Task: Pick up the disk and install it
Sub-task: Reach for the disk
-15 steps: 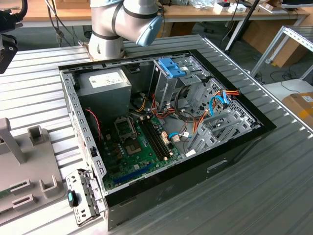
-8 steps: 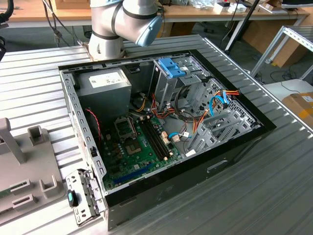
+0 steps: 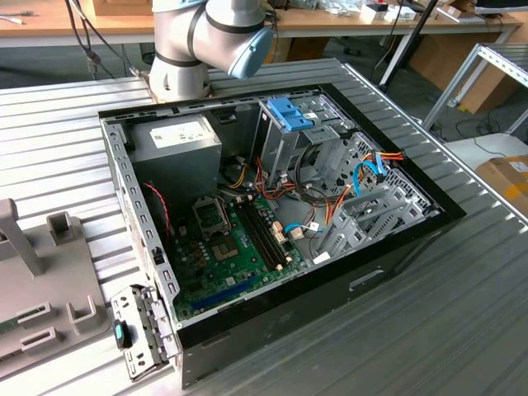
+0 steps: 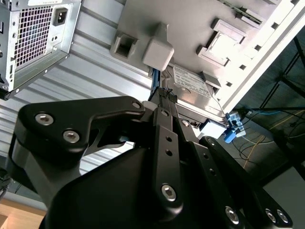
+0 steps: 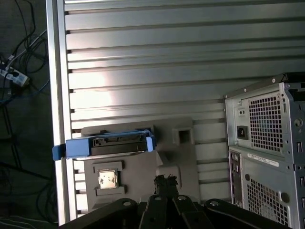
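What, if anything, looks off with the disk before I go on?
Nothing looks damaged or spilled. The disk sits straight in the grey holder, but one end of its blue bracket juts past the holder, over the rim of the table.

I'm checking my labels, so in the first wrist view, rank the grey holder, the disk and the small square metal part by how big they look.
1. Largest: grey holder
2. Middle: disk
3. Smallest: small square metal part
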Robot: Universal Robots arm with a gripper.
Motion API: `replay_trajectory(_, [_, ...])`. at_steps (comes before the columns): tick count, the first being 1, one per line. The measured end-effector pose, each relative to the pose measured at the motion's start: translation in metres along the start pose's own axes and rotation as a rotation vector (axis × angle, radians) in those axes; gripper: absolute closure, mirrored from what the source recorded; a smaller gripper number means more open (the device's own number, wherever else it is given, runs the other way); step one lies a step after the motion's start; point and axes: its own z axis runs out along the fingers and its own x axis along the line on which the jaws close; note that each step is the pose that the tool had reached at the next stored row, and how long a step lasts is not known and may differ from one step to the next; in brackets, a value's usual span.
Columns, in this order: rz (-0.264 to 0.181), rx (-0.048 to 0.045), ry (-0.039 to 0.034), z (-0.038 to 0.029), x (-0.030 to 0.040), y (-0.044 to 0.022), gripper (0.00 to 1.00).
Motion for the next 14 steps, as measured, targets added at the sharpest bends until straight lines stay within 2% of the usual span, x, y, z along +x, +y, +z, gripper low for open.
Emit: replay_trajectory(14, [0.000, 0.0000, 0.0000, 0.0000, 0.0018, -0.0001, 0.89])
